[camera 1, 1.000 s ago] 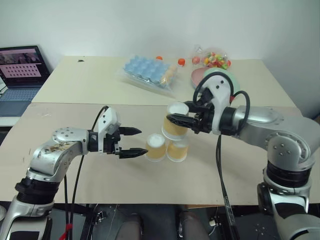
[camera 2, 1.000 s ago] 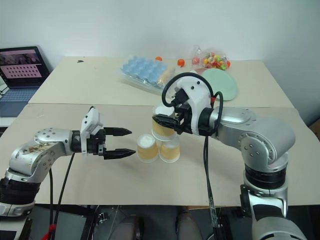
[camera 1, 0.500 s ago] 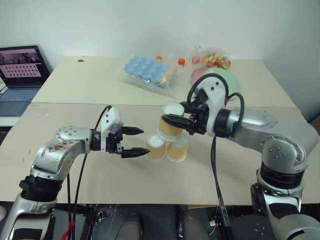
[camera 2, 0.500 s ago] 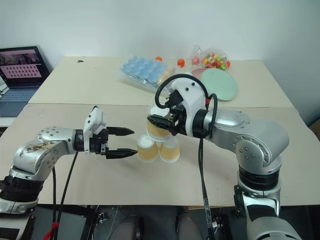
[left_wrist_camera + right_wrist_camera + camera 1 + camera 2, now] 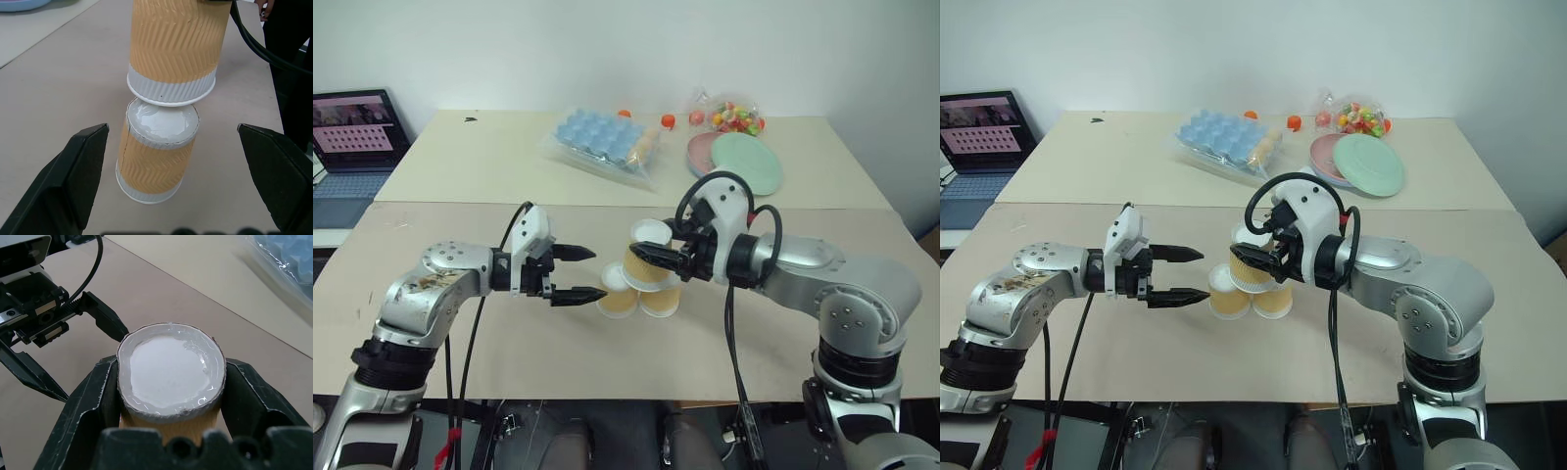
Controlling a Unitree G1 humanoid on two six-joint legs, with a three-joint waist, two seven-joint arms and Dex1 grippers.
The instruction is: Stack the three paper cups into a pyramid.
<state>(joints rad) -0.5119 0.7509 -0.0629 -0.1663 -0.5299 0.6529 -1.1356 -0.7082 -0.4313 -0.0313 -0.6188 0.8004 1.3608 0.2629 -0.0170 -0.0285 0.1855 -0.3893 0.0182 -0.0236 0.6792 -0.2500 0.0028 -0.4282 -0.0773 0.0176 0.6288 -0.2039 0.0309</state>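
Note:
Two paper cups stand upside down side by side on the table, the left one (image 5: 619, 297) and the right one (image 5: 662, 300). The third paper cup (image 5: 646, 260), also upside down, is held in my right gripper (image 5: 648, 257), shut on its sides. Its rim rests on or hangs just above the left cup's base (image 5: 163, 121); from the head it sits over both cups like the top of a pyramid. My left gripper (image 5: 597, 273) is open just left of the cups, its fingers (image 5: 73, 181) wide on either side of the left cup without touching it.
A blue egg tray in a plastic bag (image 5: 603, 138) lies on the far table. Pink and green plates (image 5: 736, 159) and a bag of coloured sweets (image 5: 732, 115) sit at the back right. A laptop (image 5: 352, 137) stands at the far left.
My right gripper has carried the third cup down and to the left, from above the right base cup to over both base cups. The left gripper has stayed in place, open.

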